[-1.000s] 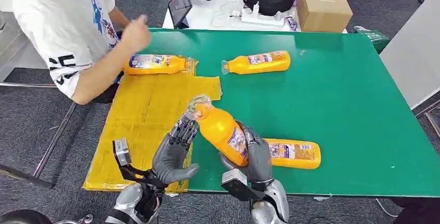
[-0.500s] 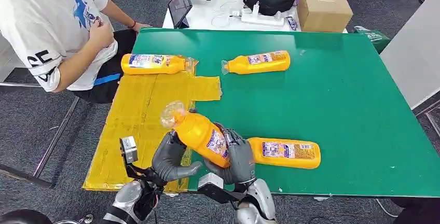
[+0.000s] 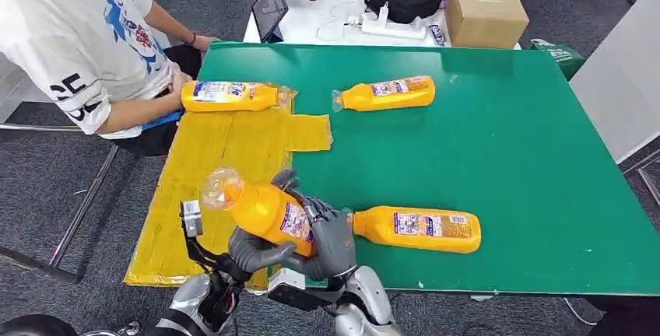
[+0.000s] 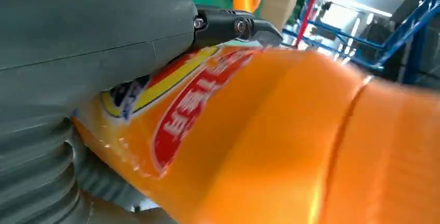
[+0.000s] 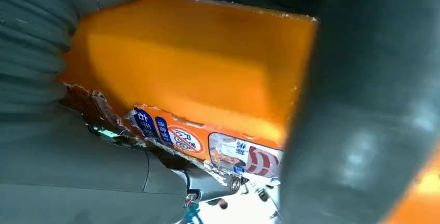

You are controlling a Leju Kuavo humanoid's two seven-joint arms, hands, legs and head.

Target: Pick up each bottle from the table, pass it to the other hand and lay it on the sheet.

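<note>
Fingers (image 3: 261, 252) of our left hand (image 3: 253, 249) stay open under the orange plastic bottle with a printed label (image 3: 261, 208), while our right hand (image 3: 331, 241) wraps its base end from the other side; in the head view only the right hand holds it, raised above the near edge of the green bench (image 3: 506, 165). Its clear cap end tilts up and out over the yellow sheet of taped card (image 3: 210, 165). A second orange bottle (image 3: 416, 229) lies on the bench just beside our right hand. A third (image 3: 385, 93) lies farther off on the green, and a fourth (image 3: 231, 96) lies at the sheet's far end, next to a seated person in a white shirt (image 3: 78, 40).

In the left wrist view we see a straight grey finger along the bottle's label.

In the right wrist view our grey fingers (image 5: 363, 105) close round the orange body, its label torn at the edge.
</note>
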